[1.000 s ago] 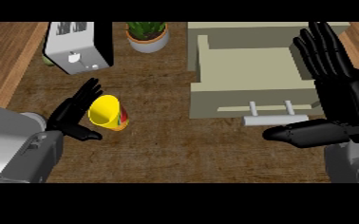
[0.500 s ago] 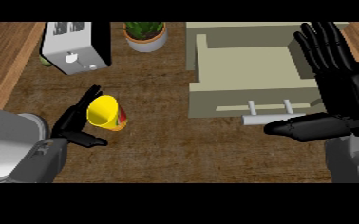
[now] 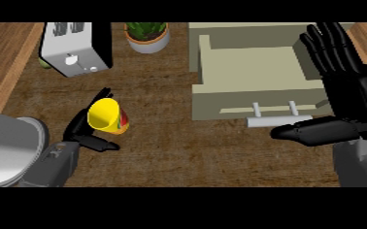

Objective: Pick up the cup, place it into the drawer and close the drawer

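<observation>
Two hands in view. Left hand point(image 3: 80, 132), lower left, is open at the yellow cup point(image 3: 106, 116), thumb below it and fingers behind; cup sits tilted on the dark wood-grain counter point(image 3: 165, 145). Right hand point(image 3: 337, 85) rests at right edge, fingers straight and upward, holding nothing. Boxy beige drawer point(image 3: 251, 73) stands pulled out, pale bar handle point(image 3: 276, 120) in front. Boxy toaster point(image 3: 75, 48) and potted plant point(image 3: 147, 36) behind.

Left hand point(image 3: 80, 132) palm hidden behind yellow cup point(image 3: 106, 116); plant point(image 3: 147, 35) top and toaster point(image 3: 75, 47) cut off at top.
</observation>
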